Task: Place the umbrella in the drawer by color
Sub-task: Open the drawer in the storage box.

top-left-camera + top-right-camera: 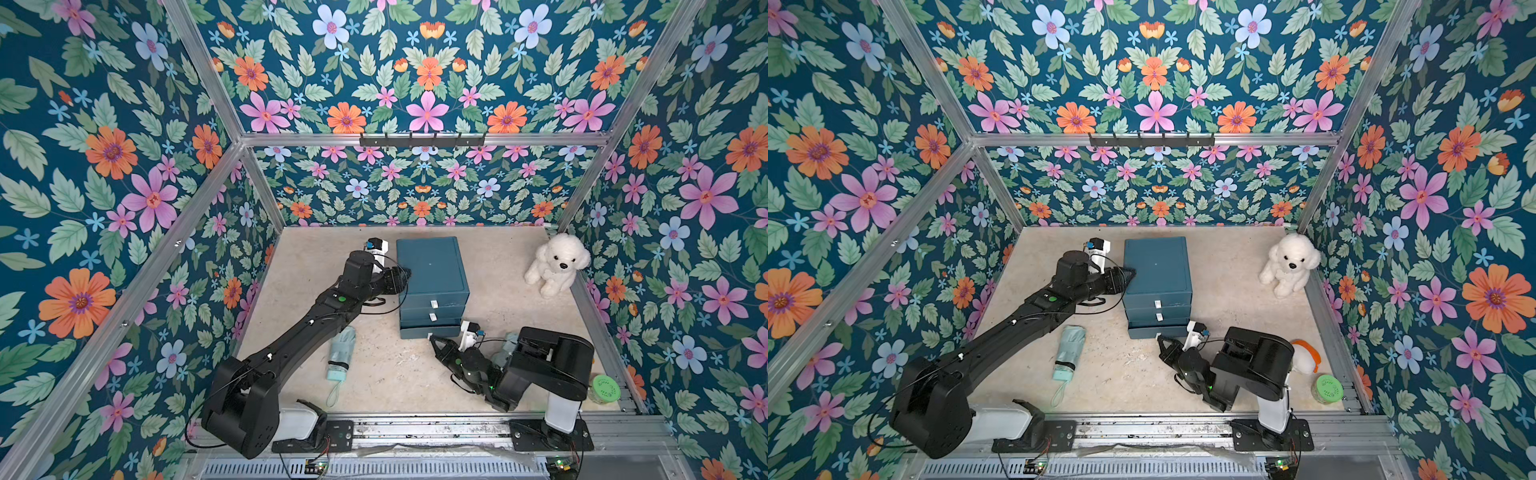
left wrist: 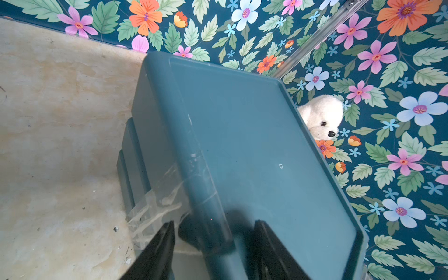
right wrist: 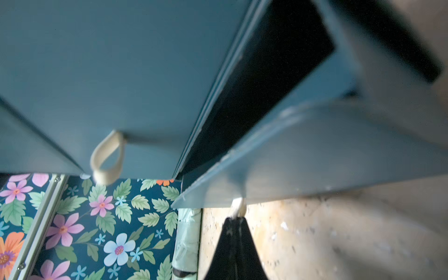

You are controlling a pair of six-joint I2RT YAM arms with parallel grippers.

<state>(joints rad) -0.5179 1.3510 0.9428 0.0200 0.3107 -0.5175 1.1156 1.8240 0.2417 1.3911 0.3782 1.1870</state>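
**Right gripper** (image 1: 432,338): jaws fully closed, pinching the white fabric pull tab (image 3: 238,206) of the bottom drawer (image 1: 428,331). This drawer stands slightly out of the cabinet, with a dark gap above its front panel. The right arm is folded low, its forearm pointing at the drawer front.

**Left gripper** (image 1: 404,276): jaws partly apart, astride the upper left edge of the teal drawer cabinet (image 1: 430,266). A gap shows beside one finger, so nothing is clamped. The left arm is stretched far across the table.

**Umbrella** (image 1: 341,352): folded, pale mint fabric with a wrist loop. It lies flat on the beige mottled tabletop (image 1: 395,374) beside the left forearm, apart from the cabinet.

**Cabinet**: smooth, with rounded edges and three drawers.
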